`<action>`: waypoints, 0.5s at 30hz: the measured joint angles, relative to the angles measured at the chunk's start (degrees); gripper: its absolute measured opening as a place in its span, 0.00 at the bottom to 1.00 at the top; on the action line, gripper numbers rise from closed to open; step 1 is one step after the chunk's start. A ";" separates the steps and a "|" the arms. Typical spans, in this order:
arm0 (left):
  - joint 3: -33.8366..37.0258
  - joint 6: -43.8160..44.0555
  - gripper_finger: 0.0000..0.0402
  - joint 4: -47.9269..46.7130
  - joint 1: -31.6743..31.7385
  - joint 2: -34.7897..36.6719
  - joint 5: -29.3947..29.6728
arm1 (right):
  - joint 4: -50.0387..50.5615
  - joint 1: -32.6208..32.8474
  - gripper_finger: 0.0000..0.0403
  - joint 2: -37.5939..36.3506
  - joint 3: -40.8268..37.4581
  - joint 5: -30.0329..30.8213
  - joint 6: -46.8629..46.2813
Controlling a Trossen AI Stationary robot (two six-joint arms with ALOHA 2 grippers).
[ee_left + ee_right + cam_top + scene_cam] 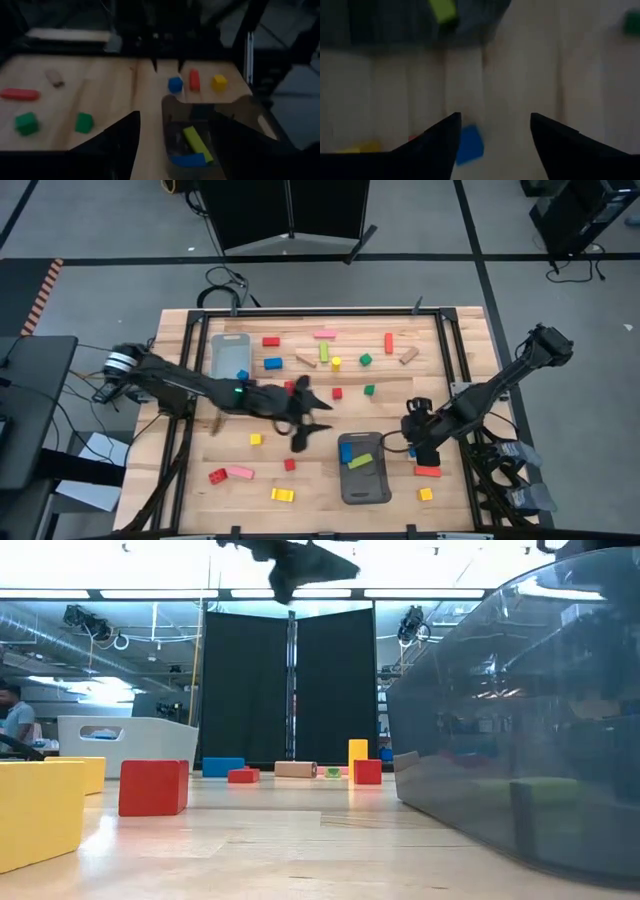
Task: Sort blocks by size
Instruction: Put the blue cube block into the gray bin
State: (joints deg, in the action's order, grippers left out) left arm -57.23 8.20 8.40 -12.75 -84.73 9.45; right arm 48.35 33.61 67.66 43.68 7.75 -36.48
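At the left of the high view, a grey tray (232, 355) lies on the table (180, 460) with one small blue cube (242, 375) inside. Below it, near the lower left, sit a red block (217, 475), a pink bar (240, 473) and a yellow block (282, 494). The left gripper (312, 416) hangs over the middle of the table, its fingers spread wide and holding nothing. Across the upper middle, loose blocks are scattered: a red one (271, 341), a blue one (273, 363), a pink bar (325, 334), a green bar (324, 352) and a red bar (389, 342). At lower centre, a second tray (364, 485) holds a green bar (360, 461) and a blue block (346, 451). To its right, the right gripper (418, 446) is low over the table, fingers wide apart with a blue block (470, 144) below them, not gripped. A red bar (428, 471) and a yellow cube (426, 493) lie just beside it.
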 joint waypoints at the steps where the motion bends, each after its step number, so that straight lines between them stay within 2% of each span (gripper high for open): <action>1: 1.97 0.44 0.60 0.98 0.00 2.14 0.87 | 0.53 0.00 0.65 0.99 0.18 -1.14 0.17; 8: 11.96 2.52 0.60 4.39 -0.10 14.26 6.13 | -0.31 1.69 0.79 7.88 0.22 -7.12 4.68; 15: 16.25 2.93 0.60 4.05 -0.11 19.65 7.19 | -1.78 3.19 0.79 14.35 0.22 -6.36 6.25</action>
State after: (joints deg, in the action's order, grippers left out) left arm -40.98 11.13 12.46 -12.86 -65.09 16.64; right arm 46.58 36.80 82.01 43.90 1.38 -30.23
